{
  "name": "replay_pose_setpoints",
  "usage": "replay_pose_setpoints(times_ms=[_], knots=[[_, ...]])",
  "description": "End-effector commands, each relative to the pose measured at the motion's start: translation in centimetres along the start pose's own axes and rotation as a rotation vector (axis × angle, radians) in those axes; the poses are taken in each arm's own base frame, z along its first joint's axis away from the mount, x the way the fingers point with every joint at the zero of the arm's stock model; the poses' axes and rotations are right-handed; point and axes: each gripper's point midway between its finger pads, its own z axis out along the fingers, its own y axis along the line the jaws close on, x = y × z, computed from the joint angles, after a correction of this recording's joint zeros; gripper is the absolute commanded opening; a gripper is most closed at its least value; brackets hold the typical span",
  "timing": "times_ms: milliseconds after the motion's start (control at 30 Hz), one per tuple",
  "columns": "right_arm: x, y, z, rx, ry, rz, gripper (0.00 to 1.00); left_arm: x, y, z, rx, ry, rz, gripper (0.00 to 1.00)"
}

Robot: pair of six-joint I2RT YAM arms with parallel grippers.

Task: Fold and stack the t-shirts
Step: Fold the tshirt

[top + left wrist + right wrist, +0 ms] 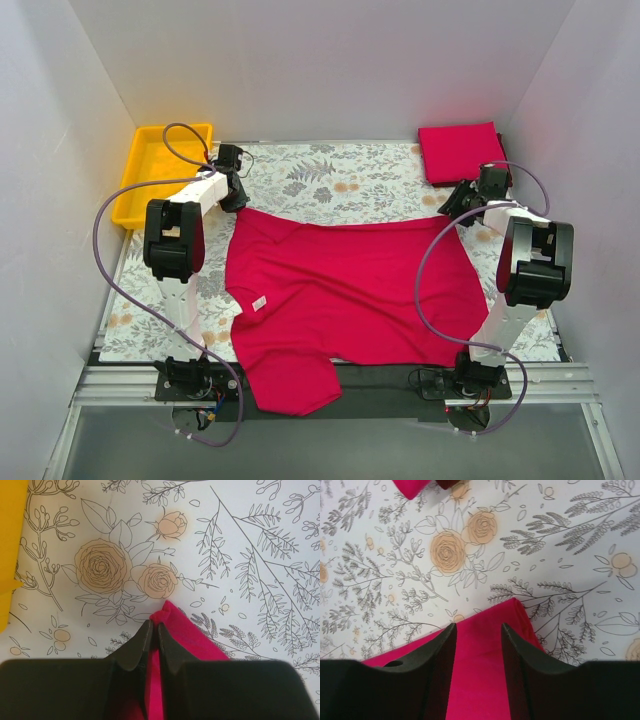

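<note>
A crimson t-shirt [345,290] lies spread on the floral table cover, its white neck tag [259,302] at the left and one sleeve hanging over the near edge. A second t-shirt [460,151] lies folded at the far right corner. My left gripper [153,626] is shut on the spread shirt's far left corner [172,617]; it also shows in the top view [236,200]. My right gripper [478,627] is open over the shirt's far right corner [490,625], its fingers both above the cloth; in the top view it [452,203] sits at that corner.
A yellow plastic tray [160,170] stands at the far left, just beyond the left arm; its edge shows in the left wrist view [10,550]. White walls close in the table on three sides. A metal rail [330,385] runs along the near edge.
</note>
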Motion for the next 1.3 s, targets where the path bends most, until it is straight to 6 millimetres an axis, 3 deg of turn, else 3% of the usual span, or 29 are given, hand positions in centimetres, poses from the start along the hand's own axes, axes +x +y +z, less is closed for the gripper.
replay_pose_setpoints(times_ms=[0,367,600,1067,1267], knots=[[-0.9,-1.2,-0.1,0.071,-0.053,0.020,0.47,-2.5,-0.3,-3.0,0.029,-0.066,-0.001,0.00],[0.5,-2.6,0.0,0.103,-0.027,0.069,0.47,-2.5,-0.3,-3.1,0.031,-0.066,0.002,0.00],[0.6,-4.0,-1.2,0.159,-0.059,0.110,0.48,-2.5,-0.3,-3.0,0.026,-0.067,0.001,0.00],[1.0,-2.8,0.2,0.070,-0.007,0.115,0.47,-2.4,-0.2,-3.0,0.025,-0.065,0.002,0.00],[-0.1,-2.2,0.5,0.040,-0.037,0.103,0.45,-2.5,-0.1,-3.1,0.020,-0.069,0.001,0.00]])
